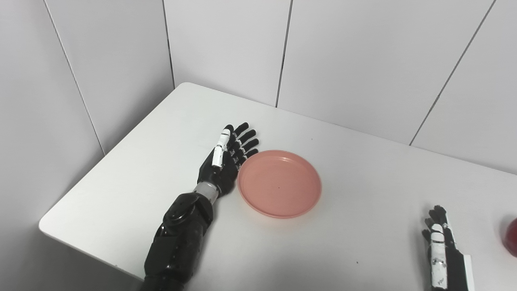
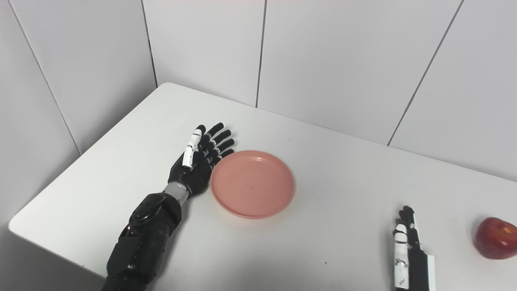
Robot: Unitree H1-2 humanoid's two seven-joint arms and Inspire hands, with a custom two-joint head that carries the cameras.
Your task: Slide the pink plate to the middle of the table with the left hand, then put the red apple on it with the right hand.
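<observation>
The pink plate (image 1: 279,183) lies flat on the white table (image 1: 363,169), left of the table's middle. My left hand (image 1: 226,159) stands on edge with straight, spread fingers, its palm side against the plate's left rim; it is open and holds nothing. The red apple (image 2: 495,237) rests at the far right nearer the back edge, and only a sliver of the apple (image 1: 512,236) shows in the left eye view. My right hand (image 2: 406,250) lies low at the right, fingers straight, open, a short way left of the apple and not touching it.
White wall panels (image 1: 343,52) close off the table's back and left sides. The table's left corner edge (image 1: 44,226) is near my left forearm (image 1: 179,238). Bare tabletop stretches between the plate and my right hand.
</observation>
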